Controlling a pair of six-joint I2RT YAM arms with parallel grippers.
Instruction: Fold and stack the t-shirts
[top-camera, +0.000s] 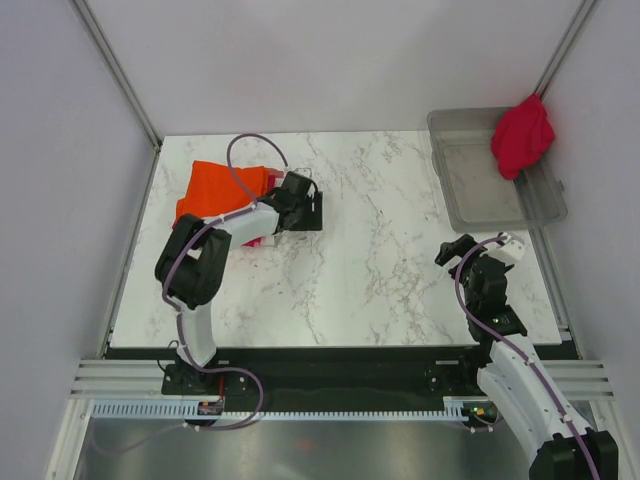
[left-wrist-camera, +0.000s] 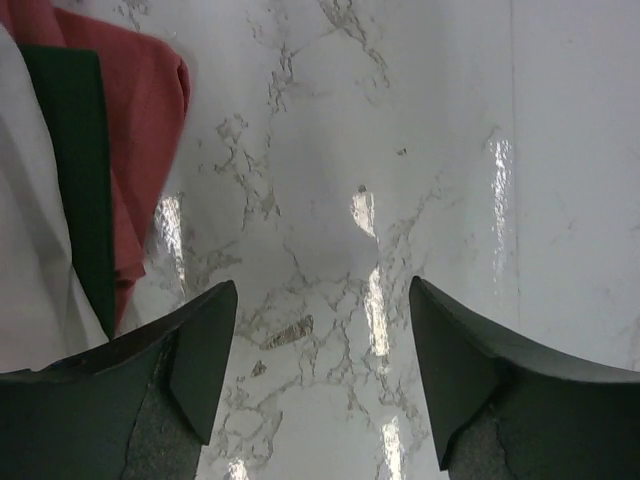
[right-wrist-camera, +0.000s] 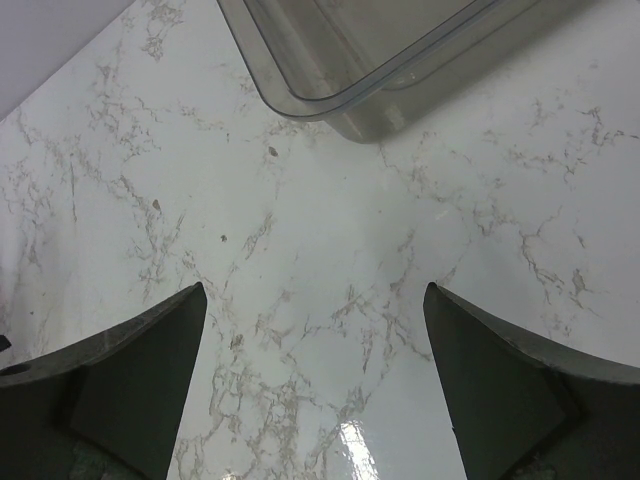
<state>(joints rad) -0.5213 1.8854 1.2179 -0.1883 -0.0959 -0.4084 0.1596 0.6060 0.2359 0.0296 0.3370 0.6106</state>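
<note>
Top external view: a bright orange t-shirt (top-camera: 212, 188) is seen lying at the far left corner of the white marble-patterned table (top-camera: 380, 280), with a pink folded edge (top-camera: 263, 241) showing at its near side, beside the left arm. The left gripper (top-camera: 308, 205) is held low just beside the right edge of this pile. A crimson red t-shirt (top-camera: 523, 136) is draped, bunched, over the far right corner of a clear grey plastic bin (top-camera: 480, 195) that stands at the far right of the table. The right gripper (top-camera: 455, 250) is placed near the bin's near end, apart from it.

From the left wrist, the left gripper (left-wrist-camera: 320, 290) is shown with jaws spread wide over bare marble, nothing between them. At the left edge, layered cloth is visible: white cloth (left-wrist-camera: 30, 250), a dark band of cloth (left-wrist-camera: 75, 150) and red cloth (left-wrist-camera: 140, 100).

From the right wrist, the right gripper (right-wrist-camera: 315, 290) is likewise shown with jaws wide apart and holding nothing, above bare marble; a rounded corner of the bin (right-wrist-camera: 380, 60) is seen ahead.
</note>
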